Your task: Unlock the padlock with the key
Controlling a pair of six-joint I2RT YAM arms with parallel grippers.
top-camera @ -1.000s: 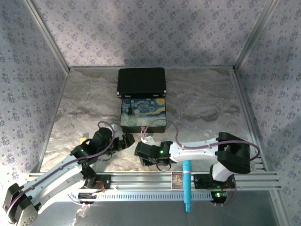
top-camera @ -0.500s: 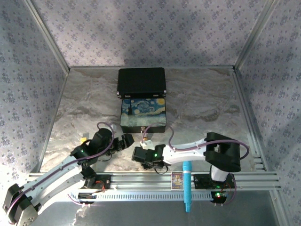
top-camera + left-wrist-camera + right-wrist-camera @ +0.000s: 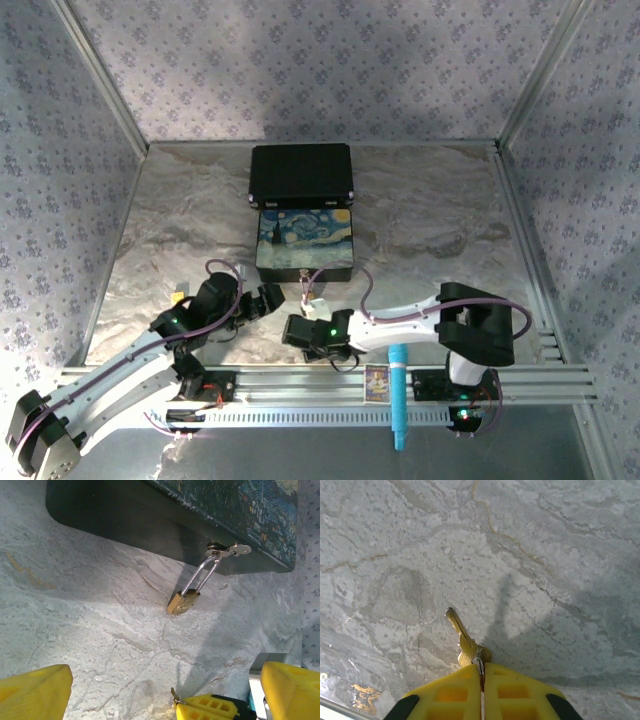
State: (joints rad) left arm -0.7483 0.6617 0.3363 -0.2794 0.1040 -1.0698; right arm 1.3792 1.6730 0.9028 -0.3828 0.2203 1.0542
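Since a second ago the right arm [image 3: 400, 315] has drawn back from the painted box [image 3: 305, 245] toward the near edge; the left arm [image 3: 130, 370] has not shifted. The right jaws are closed on the key [image 3: 461, 636], a small pale metal key. Its head is pinched at the tips of the yellow fingers [image 3: 445, 695], and its blade sticks out ahead of them, slanting left over the marbled tabletop [image 3: 440, 220]. The padlock [image 3: 182, 602] lies well ahead of the left jaws, which stand wide. Its brass body rests tilted on the tabletop, and its silver shackle passes through the hasp [image 3: 227, 550] on the box's front. The box's lid is down, as is that of the black case [image 3: 301, 175] behind it; their contents are hidden.
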